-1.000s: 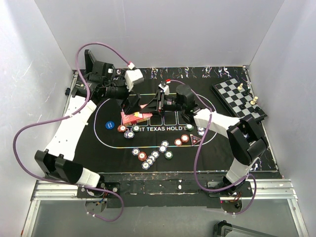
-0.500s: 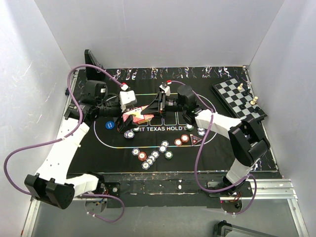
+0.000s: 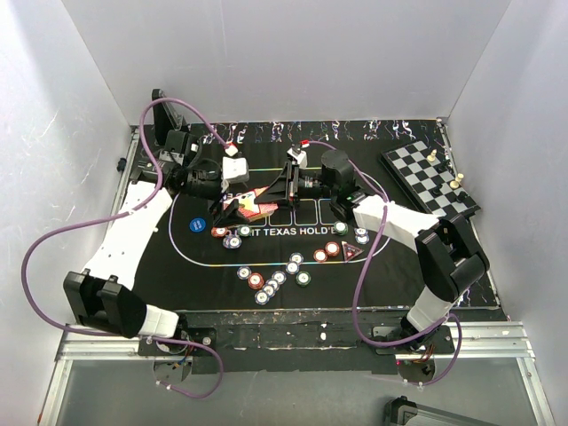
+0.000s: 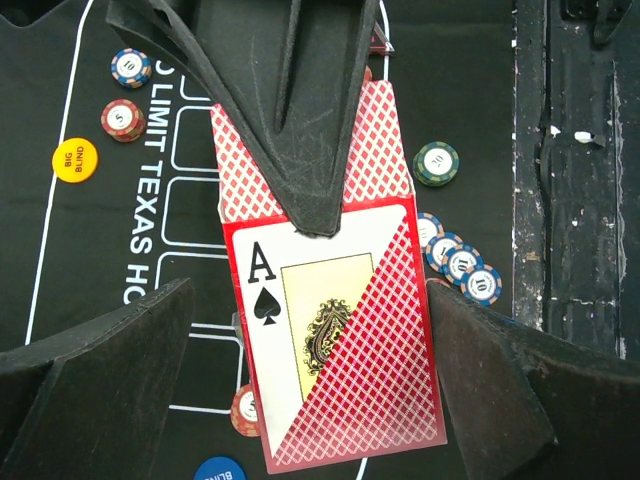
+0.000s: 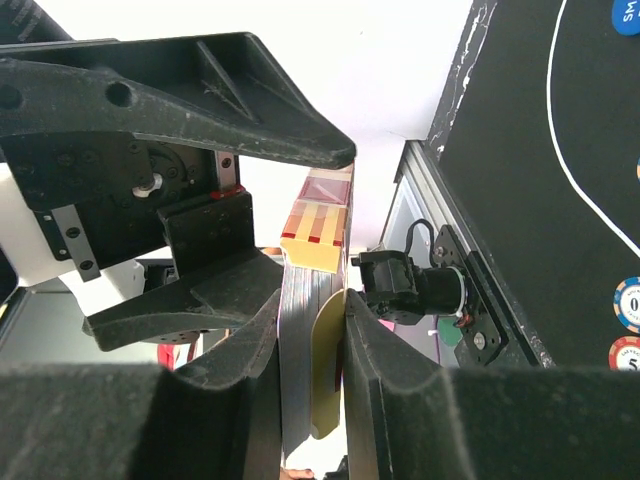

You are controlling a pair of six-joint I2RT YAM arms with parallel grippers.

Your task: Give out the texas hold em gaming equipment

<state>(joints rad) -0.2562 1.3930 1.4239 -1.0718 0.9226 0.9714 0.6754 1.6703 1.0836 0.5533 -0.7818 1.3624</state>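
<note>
Right jaws grip card pack (image 4: 335, 340) between spread left jaws.

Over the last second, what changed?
The left arm swung its elbow toward the near edge and back. The left gripper still straddles the playing cards, jaws open, nothing taken. The right gripper stayed clamped on the cards. The poker chips did not move.

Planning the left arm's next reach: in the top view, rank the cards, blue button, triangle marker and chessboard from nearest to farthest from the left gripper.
1. Cards, inside the open left gripper.
2. Blue button, just left of it.
3. Triangle marker, farther off to the right.
4. Chessboard, far right edge.
</note>
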